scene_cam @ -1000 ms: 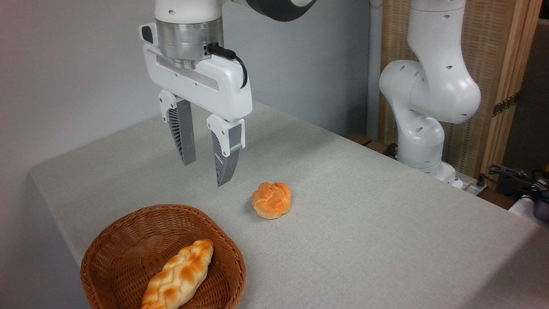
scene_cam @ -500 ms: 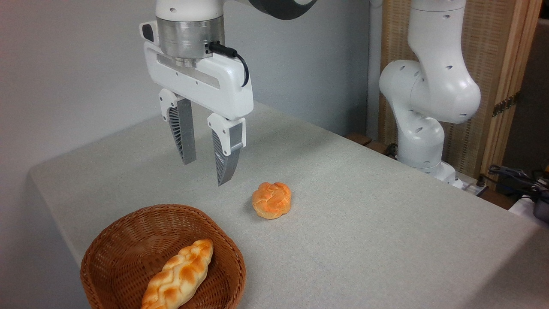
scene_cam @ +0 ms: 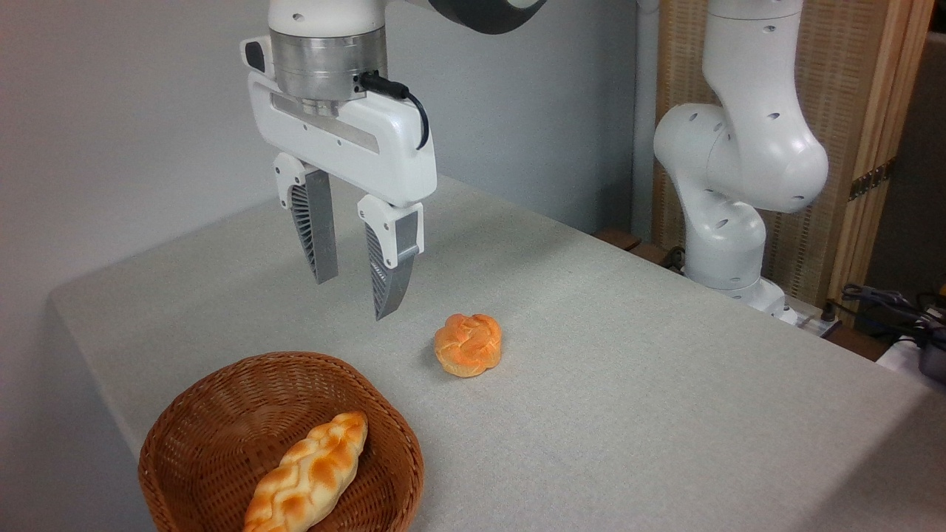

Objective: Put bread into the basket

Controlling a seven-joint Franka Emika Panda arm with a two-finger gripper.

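A round brown woven wicker basket (scene_cam: 192,414) sits at the near left of the grey cloth-covered table (scene_cam: 628,414). A long braided golden loaf with pale patches (scene_cam: 309,473) lies inside it, slanting from the lower rim up toward the centre.

Above and behind the basket, the white two-finger gripper (scene_cam: 355,295) hangs in the air, pointing straight down. Its grey ribbed fingers (scene_cam: 316,233) stand apart with a moderate gap and nothing is held between them. The fingertips are clear of the table surface and of every object.

To the right of the fingertips and lower in the picture, the small roundish knotted bun with an orange-golden crust (scene_cam: 468,344) rests on the tablecloth. It lies outside the basket, near its upper right rim but not touching it. The bun is apart from the gripper.

Further right, the white jointed arm base (scene_cam: 728,222) rises at the far edge of the table, in front of a wooden-framed woven screen (scene_cam: 850,111). Dark cables (scene_cam: 887,303) lie at the far right edge.
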